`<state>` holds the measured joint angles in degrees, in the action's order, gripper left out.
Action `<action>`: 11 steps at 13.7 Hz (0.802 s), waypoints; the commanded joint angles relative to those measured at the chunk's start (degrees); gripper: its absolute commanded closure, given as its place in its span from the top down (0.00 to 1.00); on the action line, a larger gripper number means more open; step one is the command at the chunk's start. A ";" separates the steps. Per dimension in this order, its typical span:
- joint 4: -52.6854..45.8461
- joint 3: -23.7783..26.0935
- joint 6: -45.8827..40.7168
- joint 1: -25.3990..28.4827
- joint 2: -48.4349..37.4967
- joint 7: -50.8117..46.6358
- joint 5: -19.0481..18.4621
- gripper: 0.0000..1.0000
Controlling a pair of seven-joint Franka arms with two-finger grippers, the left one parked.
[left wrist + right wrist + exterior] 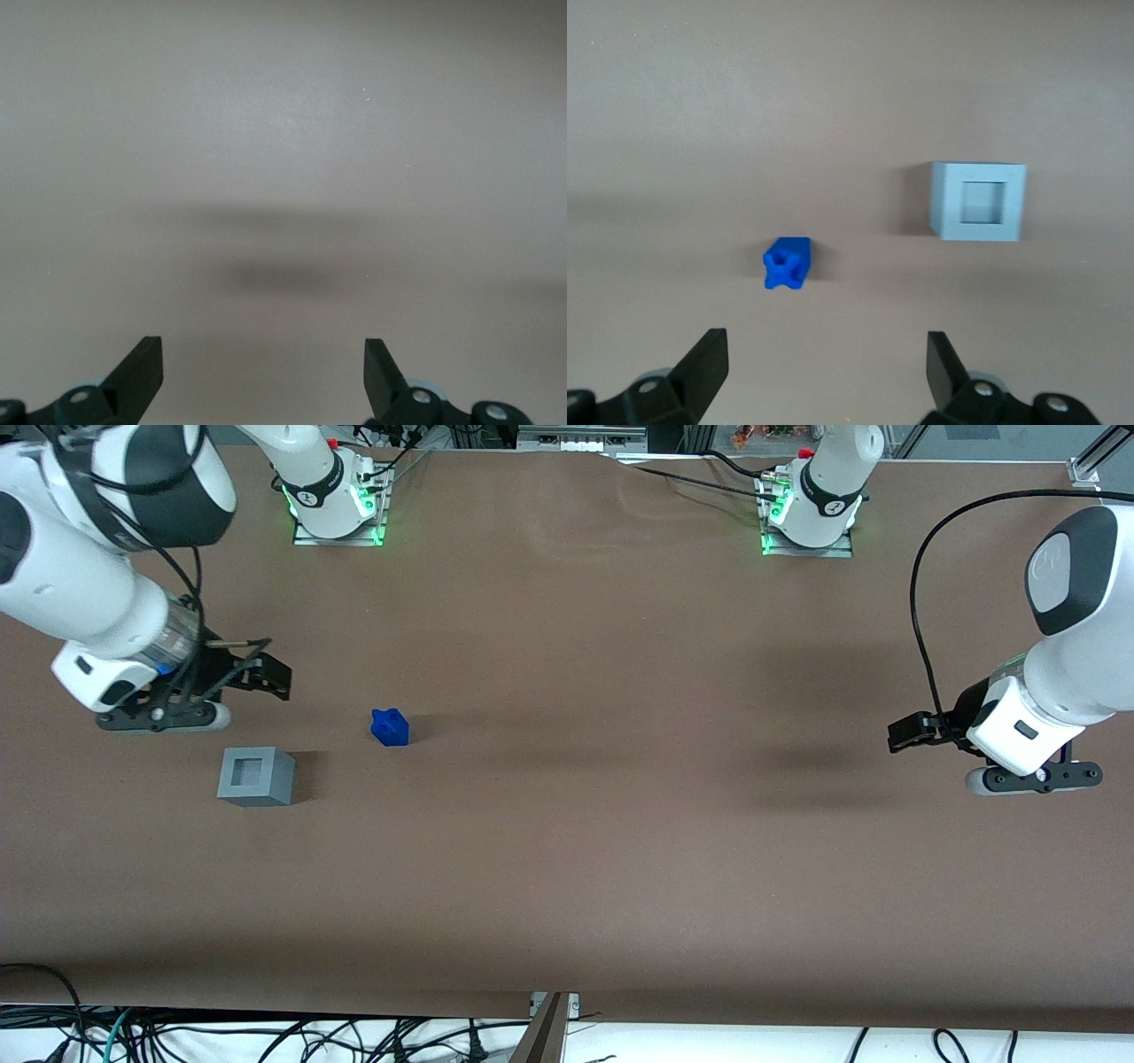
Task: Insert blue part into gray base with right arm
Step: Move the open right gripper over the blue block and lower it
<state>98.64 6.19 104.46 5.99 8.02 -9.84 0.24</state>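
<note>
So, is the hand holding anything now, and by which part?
Nothing is held. The hand hangs open above the table, apart from the blue part and the base, which both rest on the table.

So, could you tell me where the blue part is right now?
The blue part sits on the table, apart from the gray base and farther from the front camera; the open gripper hovers nearby.

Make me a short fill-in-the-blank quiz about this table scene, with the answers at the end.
1. The gripper hangs above the table with its fingers ____.
2. The blue part rests on the ____, apart from the gray base.
3. The recess in the base's top face is ____.
4. Compared with the blue part, the base lies ____ to the front camera.

Answers: open; table; empty; nearer
</note>
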 commanded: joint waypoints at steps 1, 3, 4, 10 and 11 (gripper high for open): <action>7.15 1.98 7.57 -0.10 -1.17 -3.34 0.82 0.99; 13.21 3.03 15.56 -0.10 -1.08 -4.39 0.82 0.99; 16.29 3.74 20.04 -0.10 -0.82 -4.75 0.82 0.99; 27.38 7.25 37.72 -0.01 3.13 -7.04 0.82 0.99; 28.96 7.43 40.10 0.16 3.58 -6.95 0.73 0.99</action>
<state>124.26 12.66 139.99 6.23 11.41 -16.12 0.32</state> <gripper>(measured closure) 0.009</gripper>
